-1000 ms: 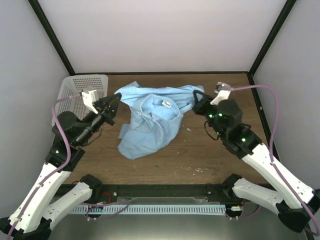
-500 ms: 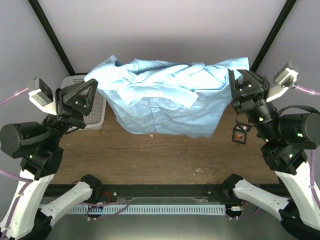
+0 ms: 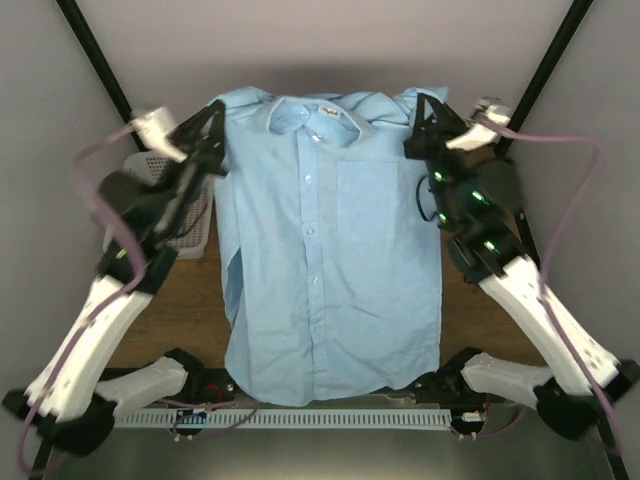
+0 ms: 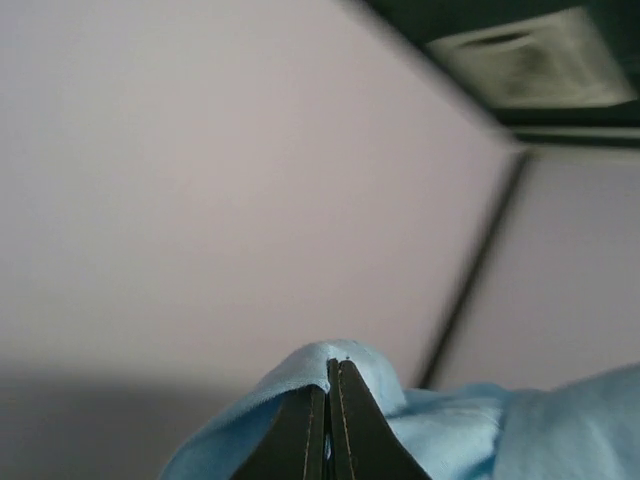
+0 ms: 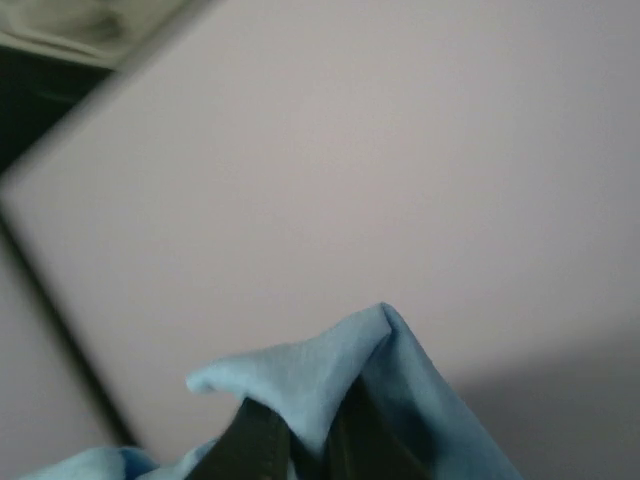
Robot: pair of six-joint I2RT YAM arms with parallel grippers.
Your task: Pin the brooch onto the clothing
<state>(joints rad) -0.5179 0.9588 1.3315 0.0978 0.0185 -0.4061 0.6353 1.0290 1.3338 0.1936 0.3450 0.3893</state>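
Above the table (image 3: 200,300) the shirt (image 3: 330,270) now hangs spread.

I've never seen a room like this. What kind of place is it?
Probably a robot testing booth, not a home. Plain pale walls and black frame posts box in a wooden table, where the left gripper and right gripper of two bolted-down robot arms hold up a blue shirt.

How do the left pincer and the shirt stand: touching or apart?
Touching. The left wrist view shows the left pincer shut on the shirt.
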